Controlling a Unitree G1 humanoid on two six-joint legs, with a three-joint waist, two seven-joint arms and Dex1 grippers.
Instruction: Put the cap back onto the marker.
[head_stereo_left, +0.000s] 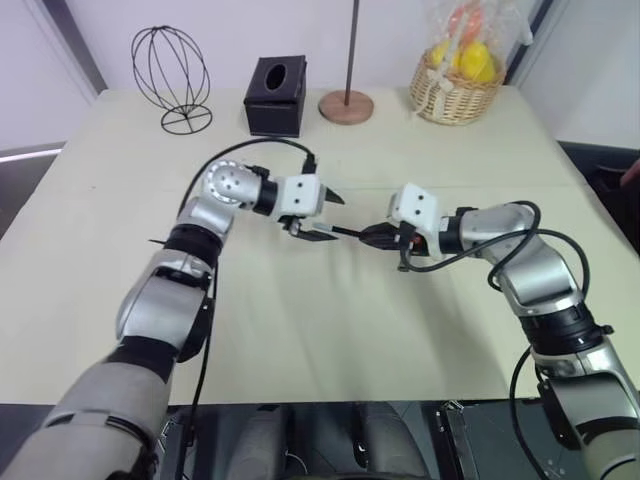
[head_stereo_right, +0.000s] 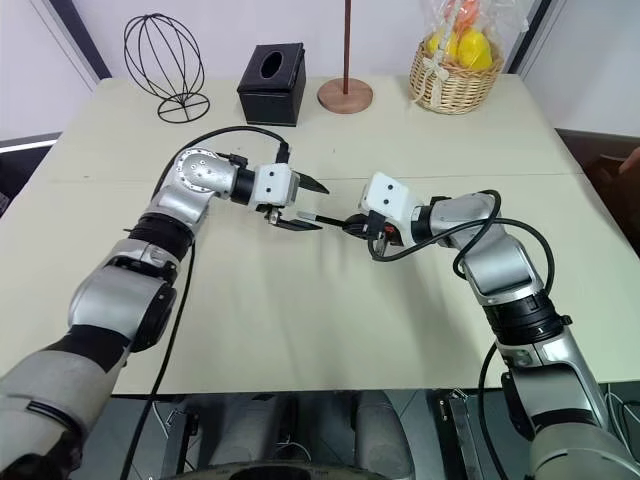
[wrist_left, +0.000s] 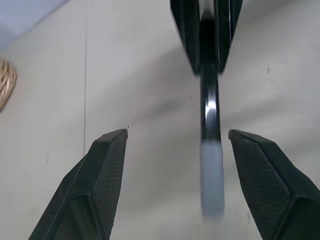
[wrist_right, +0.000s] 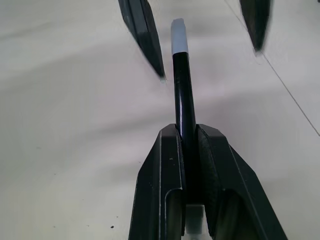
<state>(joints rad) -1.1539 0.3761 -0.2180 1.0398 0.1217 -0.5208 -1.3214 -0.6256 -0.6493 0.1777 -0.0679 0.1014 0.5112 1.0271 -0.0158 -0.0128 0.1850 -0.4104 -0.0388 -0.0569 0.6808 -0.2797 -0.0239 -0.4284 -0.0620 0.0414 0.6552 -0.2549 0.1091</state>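
Note:
The black marker (wrist_right: 181, 85) sticks out level from my right gripper (wrist_right: 188, 131), which is shut on its rear part. The pale grey-white cap (wrist_left: 211, 175) sits on the marker's free end, in line with the barrel. My left gripper (wrist_left: 177, 134) faces the right one over the middle of the table. It is open, its two fingers (wrist_left: 105, 170) standing on either side of the capped end without touching it. In the left eye view the left gripper (head_stereo_left: 330, 216) and the right gripper (head_stereo_left: 375, 236) meet tip to tip well above the table top.
Along the far edge of the beige table (head_stereo_left: 300, 330) stand a black wire head form (head_stereo_left: 172, 75), a black tissue box (head_stereo_left: 275, 95), a round wooden stand base (head_stereo_left: 346, 106) with a pole, and a wicker basket (head_stereo_left: 458, 92) of wrapped fruit.

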